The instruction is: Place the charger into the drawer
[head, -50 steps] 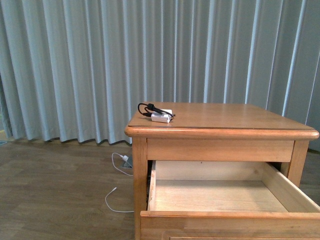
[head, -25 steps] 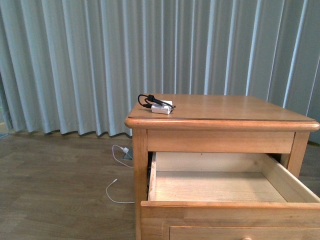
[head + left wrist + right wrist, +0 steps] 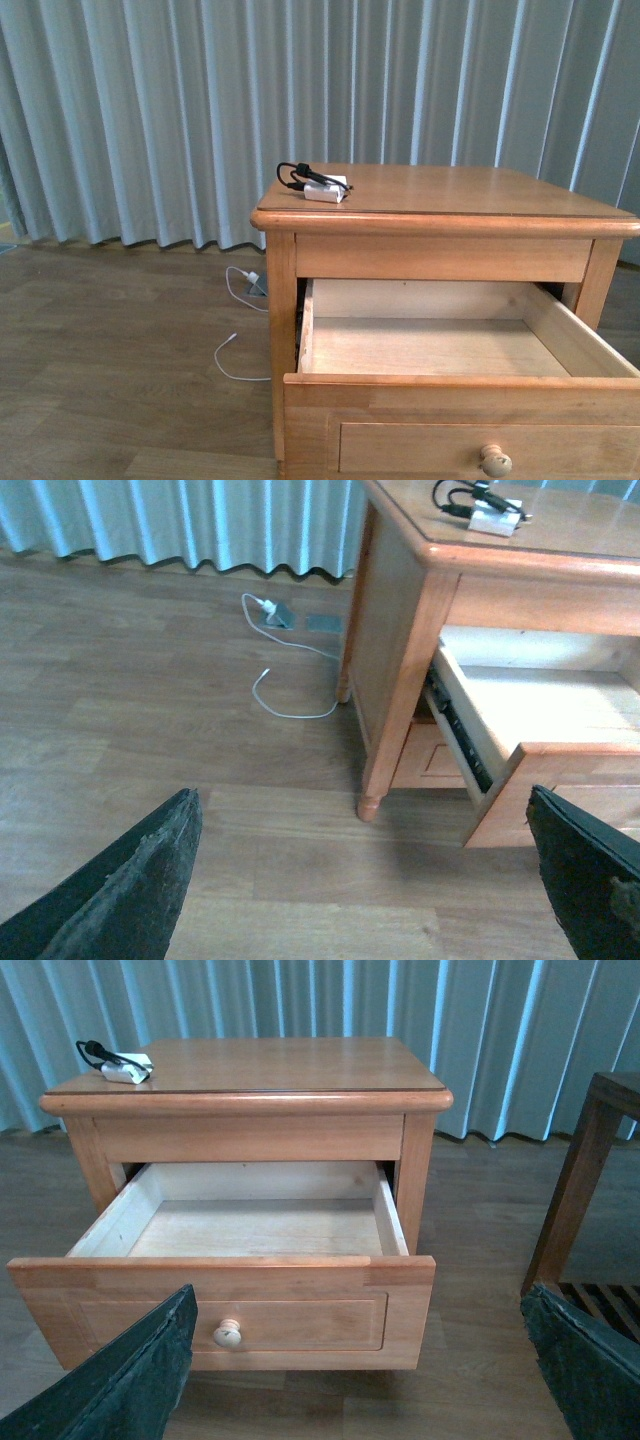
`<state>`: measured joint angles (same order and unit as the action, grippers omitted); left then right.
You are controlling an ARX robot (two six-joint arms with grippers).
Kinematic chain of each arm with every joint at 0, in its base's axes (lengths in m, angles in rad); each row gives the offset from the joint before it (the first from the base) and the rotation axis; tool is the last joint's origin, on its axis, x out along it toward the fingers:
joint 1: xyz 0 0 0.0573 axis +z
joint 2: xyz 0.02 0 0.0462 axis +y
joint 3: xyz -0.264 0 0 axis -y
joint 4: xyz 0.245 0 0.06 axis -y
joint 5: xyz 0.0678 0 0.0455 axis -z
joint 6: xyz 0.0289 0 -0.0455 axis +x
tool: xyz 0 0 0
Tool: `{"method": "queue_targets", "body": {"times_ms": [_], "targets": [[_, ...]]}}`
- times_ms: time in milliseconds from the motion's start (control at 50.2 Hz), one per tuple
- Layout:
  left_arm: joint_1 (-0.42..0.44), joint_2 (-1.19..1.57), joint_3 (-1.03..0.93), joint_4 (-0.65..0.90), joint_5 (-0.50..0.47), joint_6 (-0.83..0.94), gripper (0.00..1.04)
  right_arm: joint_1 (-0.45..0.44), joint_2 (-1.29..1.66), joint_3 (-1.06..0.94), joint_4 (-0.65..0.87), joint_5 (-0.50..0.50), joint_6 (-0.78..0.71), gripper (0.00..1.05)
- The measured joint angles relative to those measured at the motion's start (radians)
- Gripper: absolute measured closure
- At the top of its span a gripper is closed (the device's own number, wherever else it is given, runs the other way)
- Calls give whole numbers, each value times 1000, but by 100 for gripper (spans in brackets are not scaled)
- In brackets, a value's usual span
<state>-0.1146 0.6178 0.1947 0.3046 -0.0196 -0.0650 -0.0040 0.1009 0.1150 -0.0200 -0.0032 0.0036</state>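
On the floor, left of the table: long white cable (image 3: 238,335) trails from a plug near the curtain (image 3: 130,120); not the task's thing, judged best left alone.
left pincer (image 3: 362,792): fingers spread wide, nothing between them; hangs low over the floor (image 3: 150,710) off the table's left front corner, probably held back so its camera takes in both charger and drawer.
charger (image 3: 318,186): white block with its black cable coiled on it; lies on the table top near the left edge, above the drawer and not in it.
table (image 3: 450,190): honey-coloured wood; nothing but the charger seen on top.
drawer (image 3: 440,345): pulled well out toward the robot, pale wood bottom exposed, nothing seen inside; judged to stand open so the charger can go straight down into it.
knob (image 3: 495,460): round, wooden, on the drawer front; nothing touches it.
right pincer (image 3: 357,1292): fingers wide apart, holding nothing; stands off in front of the drawer front, clear of it.
dark stand (image 3: 590,1160): right of the table, apart from it.
charger against pincers: well apart from both; higher than and beyond the left pincer, far to the left in the right wrist view. Left arm judged better placed for the pick.
stage: pickup not yet begun.
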Motion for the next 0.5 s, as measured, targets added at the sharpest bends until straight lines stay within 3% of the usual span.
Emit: {"method": "queue_targets", "body": {"times_ms": [199,498], "targets": [[-43,409,234,168,-17,7,6,0,0,0,0,0,0,8],[-182,922,740,153,-181,23,6,0,0,0,0,0,0,8]]}}
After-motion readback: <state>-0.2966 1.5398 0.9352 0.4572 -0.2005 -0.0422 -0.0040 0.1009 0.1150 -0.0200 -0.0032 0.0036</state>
